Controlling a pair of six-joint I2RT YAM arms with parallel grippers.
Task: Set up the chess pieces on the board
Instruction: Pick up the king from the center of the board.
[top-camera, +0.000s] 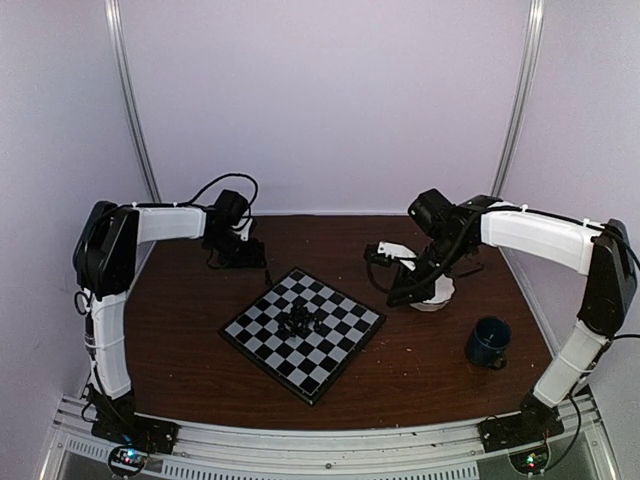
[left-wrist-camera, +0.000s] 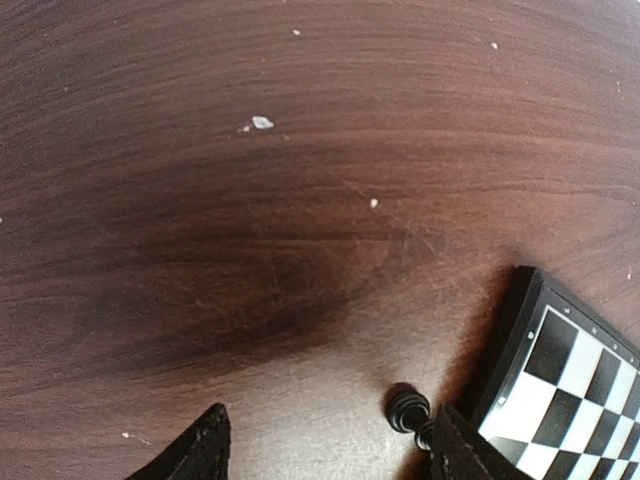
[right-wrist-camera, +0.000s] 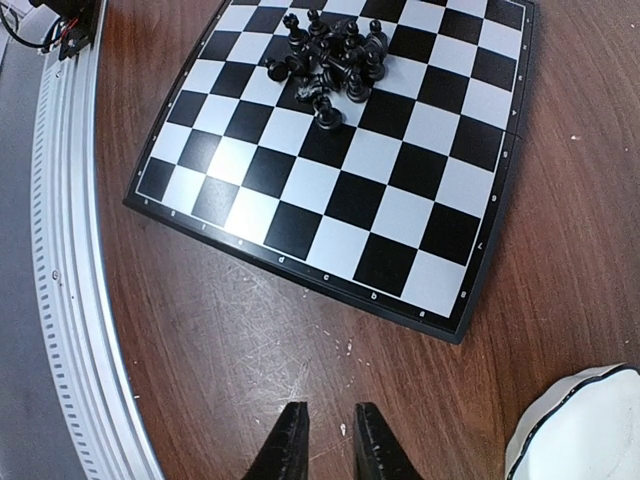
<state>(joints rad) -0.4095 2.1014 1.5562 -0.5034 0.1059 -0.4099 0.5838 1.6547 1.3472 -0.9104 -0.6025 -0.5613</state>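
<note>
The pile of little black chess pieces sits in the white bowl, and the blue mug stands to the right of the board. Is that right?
Not quite. The pile of chess pieces sits on the board, near its middle, not in the white bowl; the top external view shows it. The blue mug does stand to the right of the board.

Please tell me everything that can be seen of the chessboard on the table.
The chessboard is a flat, glossy square of black and pale grey-white checks with a thin dark rim; small letters run along one edge. It lies flat on the brown wooden table, turned so that one corner points at the near table edge. A tight cluster of small black chess pieces sits near its middle. Nothing else visibly touches it.
</note>
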